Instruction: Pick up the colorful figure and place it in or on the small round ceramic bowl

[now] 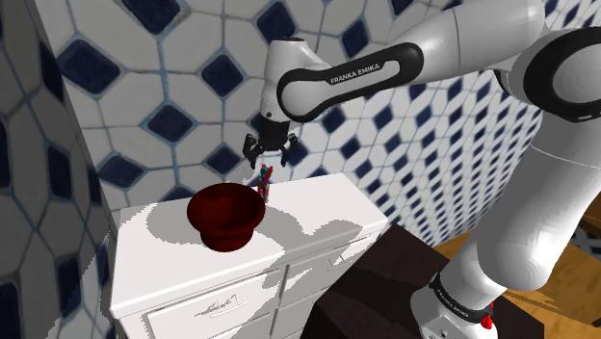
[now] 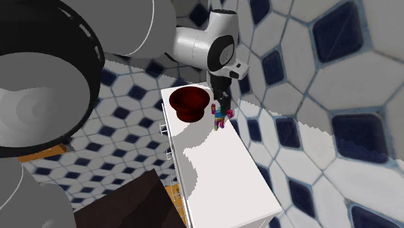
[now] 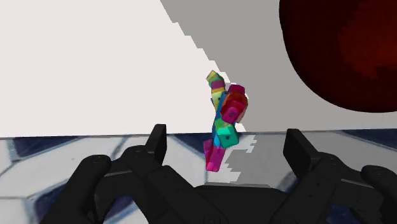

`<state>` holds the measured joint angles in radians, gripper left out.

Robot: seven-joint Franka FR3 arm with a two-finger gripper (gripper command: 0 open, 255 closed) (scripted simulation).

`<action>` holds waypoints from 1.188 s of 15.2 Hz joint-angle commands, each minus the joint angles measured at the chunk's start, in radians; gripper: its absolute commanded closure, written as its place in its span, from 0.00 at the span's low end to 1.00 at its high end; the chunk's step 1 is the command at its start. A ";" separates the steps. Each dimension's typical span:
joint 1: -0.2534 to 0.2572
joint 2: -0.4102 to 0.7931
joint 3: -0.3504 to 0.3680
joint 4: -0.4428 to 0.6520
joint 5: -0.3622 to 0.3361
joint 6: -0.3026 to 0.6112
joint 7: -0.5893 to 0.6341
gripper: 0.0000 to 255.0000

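Note:
A small multicoloured blocky figure (image 1: 265, 182) stands upright on the white dresser top (image 1: 318, 214), close to its back edge and just behind the dark red round bowl (image 1: 225, 216). My black gripper (image 1: 269, 151) hangs directly above the figure with its fingers apart, not touching it. In the wrist view the figure (image 3: 224, 121) lies ahead between the two open fingers (image 3: 157, 141), with the bowl (image 3: 347, 51) off to one side. The second exterior view shows the figure (image 2: 221, 116) beside the bowl (image 2: 190, 102) under the gripper (image 2: 223, 97).
The dresser (image 1: 231, 303) has drawers with handles on its front and stands against a wall of white and blue tiles (image 1: 173, 58). A dark brown block (image 1: 385, 289) sits beside it, near the arm's base. Most of the dresser top away from the bowl is bare.

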<state>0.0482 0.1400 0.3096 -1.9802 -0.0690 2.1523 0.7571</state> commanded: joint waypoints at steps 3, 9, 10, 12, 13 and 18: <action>0.007 0.053 -0.004 0.012 -0.022 0.036 0.027 0.00; 0.009 0.086 -0.008 -0.011 -0.037 0.090 0.037 0.00; 0.009 0.086 -0.008 -0.010 -0.037 0.090 0.037 0.00; 0.009 0.086 -0.008 -0.010 -0.037 0.090 0.037 0.00; 0.009 0.086 -0.008 -0.010 -0.037 0.090 0.037 0.00; 0.009 0.086 -0.008 -0.011 -0.037 0.090 0.037 1.00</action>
<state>0.0576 0.2254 0.3014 -1.9907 -0.1060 2.2418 0.7937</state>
